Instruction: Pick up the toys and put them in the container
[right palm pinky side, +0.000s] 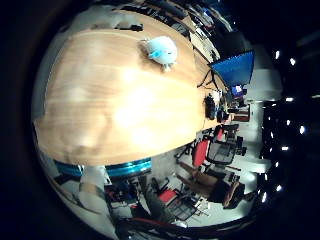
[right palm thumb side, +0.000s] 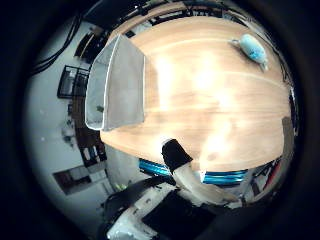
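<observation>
A light blue plush toy (right palm pinky side: 160, 50) lies on the wooden table (right palm pinky side: 110, 95), near its far side. The right thumb side palm view shows the same toy (right palm thumb side: 252, 47) and a grey rectangular container (right palm thumb side: 103, 70) standing at the table's other end, well away from the toy. My right hand (right palm thumb side: 185, 170) is high above the table, near its front edge. One white finger with a black tip reaches out bent over the edge. It holds nothing and touches neither the toy nor the container.
The table's front edge has a teal strip (right palm pinky side: 115, 168). Beyond the table are a blue screen (right palm pinky side: 232, 68), red and black chairs (right palm pinky side: 210, 152) and other room clutter. A dark rack (right palm thumb side: 75, 80) stands beside the container's end of the table.
</observation>
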